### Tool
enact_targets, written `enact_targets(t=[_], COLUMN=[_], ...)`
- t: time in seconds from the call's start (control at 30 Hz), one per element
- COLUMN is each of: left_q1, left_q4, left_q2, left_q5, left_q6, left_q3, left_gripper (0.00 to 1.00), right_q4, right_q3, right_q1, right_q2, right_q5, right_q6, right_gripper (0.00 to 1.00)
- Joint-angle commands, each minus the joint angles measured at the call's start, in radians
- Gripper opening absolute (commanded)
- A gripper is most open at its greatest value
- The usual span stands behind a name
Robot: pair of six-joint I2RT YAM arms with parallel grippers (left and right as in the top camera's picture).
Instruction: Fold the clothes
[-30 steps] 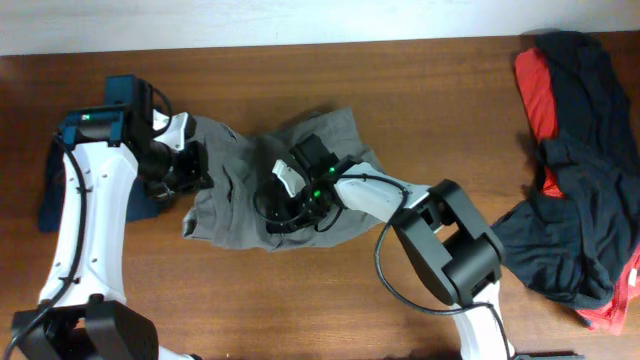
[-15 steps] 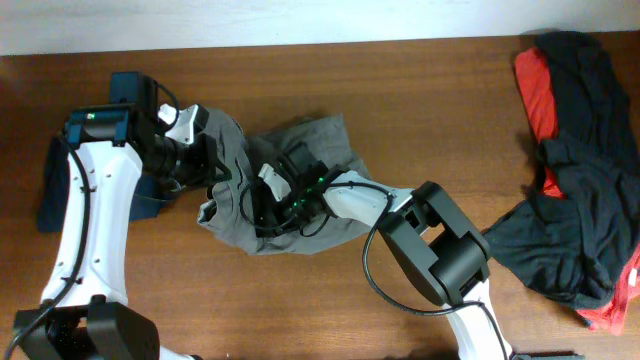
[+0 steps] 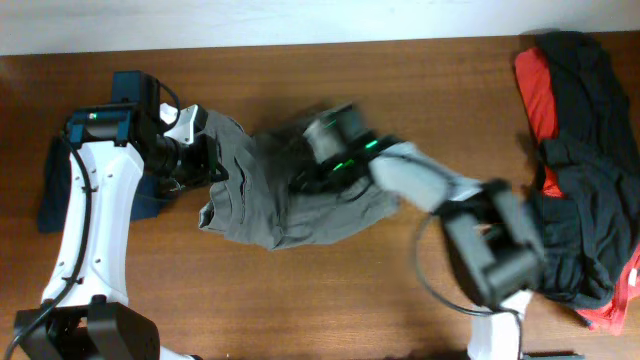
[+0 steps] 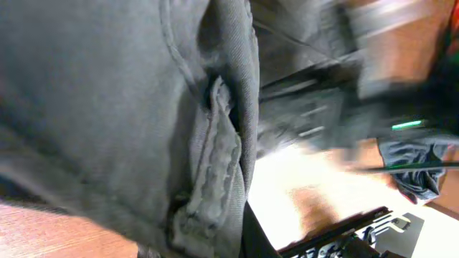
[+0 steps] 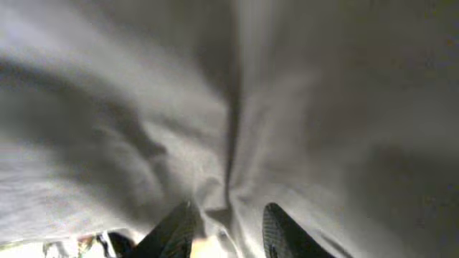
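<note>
The shorts (image 3: pixel 290 205) lie in a crumpled heap at the middle of the tabletop (image 3: pixel 420 80), with their left edge drawn up to the left arm. The left end effector (image 3: pixel 210 163) is pressed together on that edge. Its wrist view is filled with grey cloth and a stitched loop (image 4: pixel 215 172) at the waistband. The right end effector (image 5: pixel 229 228) has its fingers a little apart, with a ridge of cloth running in between them, but it is not gripping the cloth. The right arm is blurred in the overhead view, which suggests a fast sweep.

The main risk is the right arm's sweep working against the left grip. If the right arm catches the cloth while the left holds firm, the cloth could slip out of the left pinch. The whole heap could also be dragged sideways rather than spread flat. A grab on a bunched fold may take several layers at once, and that would lock the creases in and give a crooked fold. The left arm also works just above a navy garment (image 3: pixel 55 205), which could be caught along with the shorts. The black and red pile (image 3: pixel 575 110) lies well apart at the right edge.

No container is in view, and all the garments lie loose on the tabletop.
</note>
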Motion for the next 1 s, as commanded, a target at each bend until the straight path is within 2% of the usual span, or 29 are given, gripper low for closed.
enact_targets(t=[0.0, 0.17, 0.33, 0.5, 0.6, 0.97], left_q1=[-0.004, -0.006, -0.060, -0.138, -0.174, -0.319], left_q4=[0.008, 0.026, 0.086, 0.171, 0.207, 0.345], left_q2=[-0.024, -0.024, -0.023, -0.017, -0.010, 0.064], left_q5=[0.000, 0.001, 0.001, -0.008, -0.062, -0.093], left_q6=[-0.002, -0.002, -0.003, -0.031, -0.060, -0.115], left_q3=[0.027, 0.027, 0.027, 0.027, 0.027, 0.027], left_gripper=[0.00, 0.00, 0.00, 0.00, 0.00, 0.00], right_q4=[-0.058, -0.235, -0.330, -0.357, -0.357, -0.352], right_q3=[-0.002, -0.003, -0.003, -0.005, -0.006, -0.006], right_q1=[-0.092, -0.196, -0.223, -0.223, -0.222, -0.181], right_q2=[-0.107, -0.105, -0.068, -0.033, -0.013, 0.127], right_q5=[0.025, 0.174, 0.297, 0.385, 0.424, 0.426], right_q6=[-0.046, -0.114, -0.198, -0.199, -0.200, -0.199], right_gripper=[0.36, 0.36, 0.36, 0.36, 0.36, 0.35])
